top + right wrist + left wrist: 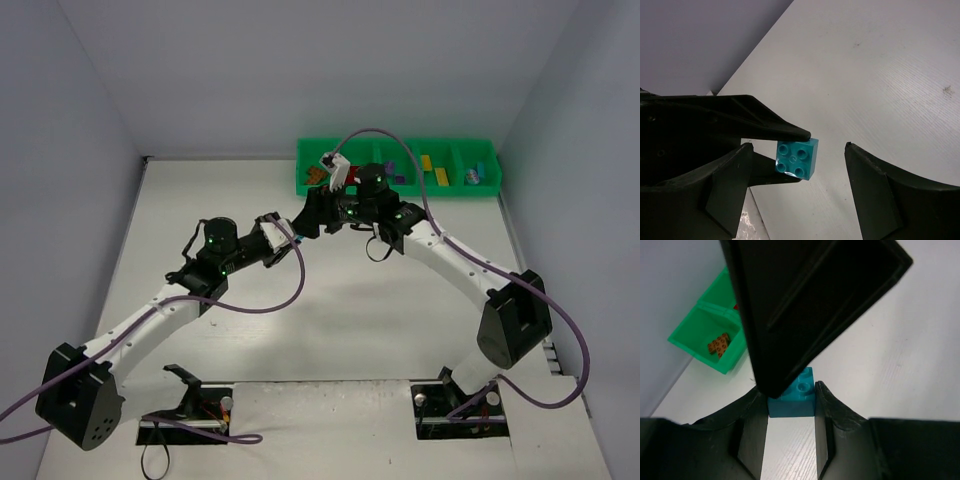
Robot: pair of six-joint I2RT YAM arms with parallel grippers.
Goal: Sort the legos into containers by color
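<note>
While viewed from the left wrist, closed onto a teal lego [791, 401] with the left gripper [790, 393], dark fingers [756, 415] pressed against two opposite side walls. Held studs up, clear of the white table [920, 365]. Overhung by a broad black finger [805, 305] of the other arm, touching the lego's far top edge or just above it; cannot tell which.

From the right wrist: spread wide on the right gripper [797, 146], nothing gripped. Same teal lego [796, 158] in the gap between its fingers [875, 190], nearer the left-hand one, well apart from the right-hand one, four studs facing the lens. Pinched above and below in that view by the left gripper's tapered fingers [765, 129] reaching in from the left.

From above: left arm [215, 250] and right arm [450, 255] brought tip to tip over the far part of the table, just in front of the green tray [460, 190]. Teal lego partly visible there between the gripper tips.

Farther out, in the tray against the back wall: a brown lego [315, 176] in the leftmost compartment, also visible from the left wrist [718, 344]; a sliver of red [735, 306] in the next; yellow legos [432, 170] in the fourth; a small pale piece [472, 176] in the rightmost.
</note>
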